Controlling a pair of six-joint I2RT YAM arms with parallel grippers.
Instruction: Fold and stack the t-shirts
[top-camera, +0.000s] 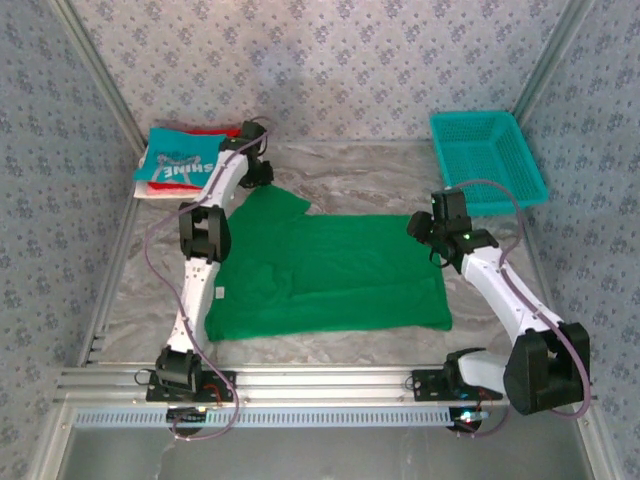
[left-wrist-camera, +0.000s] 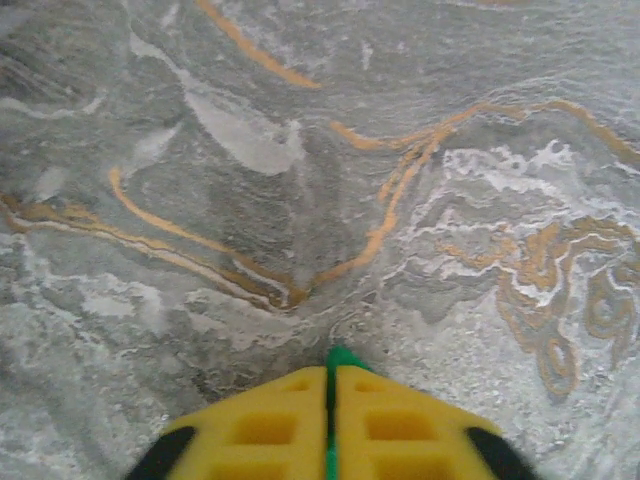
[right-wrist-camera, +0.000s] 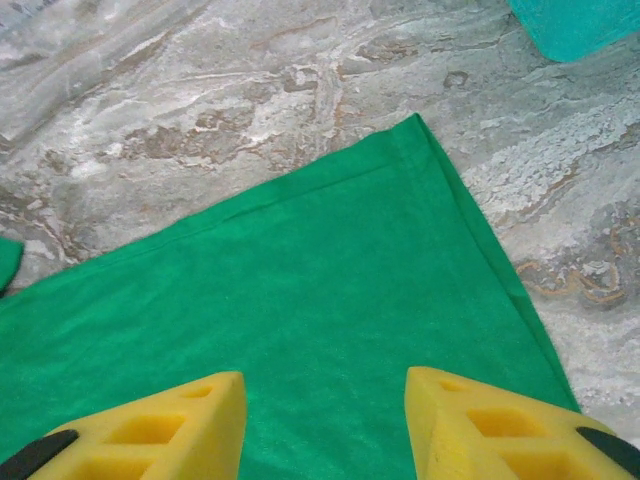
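Green cloth is what matters here: the green t-shirt lies spread flat across the middle of the marbled worktop. The left hand is down at the shirt's far left edge with its jaws pressed together, and just a thin sliver of green shows between them. That looks to me like a slim bite, so a brisk lift could pull the cloth free and let it drop in a heap. The right hand hovers over the far right corner, jaws roughly half apart and holding nothing. If the left pulls before the right has its corner, I'd expect the shirt to drag askew and crease. The left arm reaches across the shirt's left side, and the folded stack topped by the teal t-shirt sits just beside it, close enough for a wide swing to nudge it. The teal basket stands well apart at the far right
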